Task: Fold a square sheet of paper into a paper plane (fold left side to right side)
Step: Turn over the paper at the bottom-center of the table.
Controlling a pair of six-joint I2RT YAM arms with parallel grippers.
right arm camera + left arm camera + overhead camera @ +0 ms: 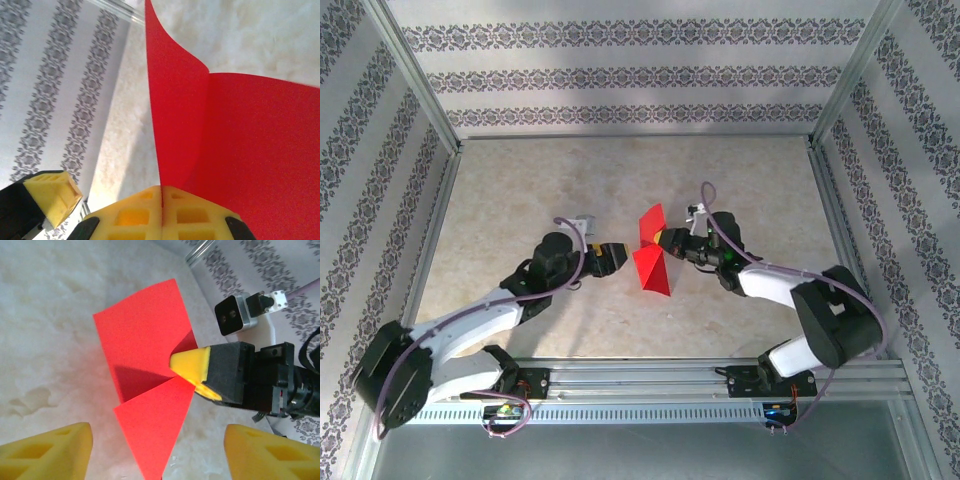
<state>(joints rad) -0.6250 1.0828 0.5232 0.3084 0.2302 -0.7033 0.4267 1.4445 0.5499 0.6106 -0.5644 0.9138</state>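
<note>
The square sheet of paper [652,256] is bright red and creased into two flaps that stand apart like a half-open book at the table's middle. Its lower flap [152,430] tapers to a point toward the near edge. It is a creased sheet, not a slim paper plane. My right gripper [666,240] is shut on the sheet's right edge, at the crease. In the right wrist view the paper [240,140] rises from between the closed pads [145,210]. My left gripper [617,258] stands open just left of the paper, its fingers [45,450] either side of the pointed tip and not touching it.
The beige marbled table [520,180] is walled in by patterned panels and metal posts. An aluminium rail [720,375] with both arm bases runs along the near edge. The right wrist's camera block [232,315] sits close behind the paper.
</note>
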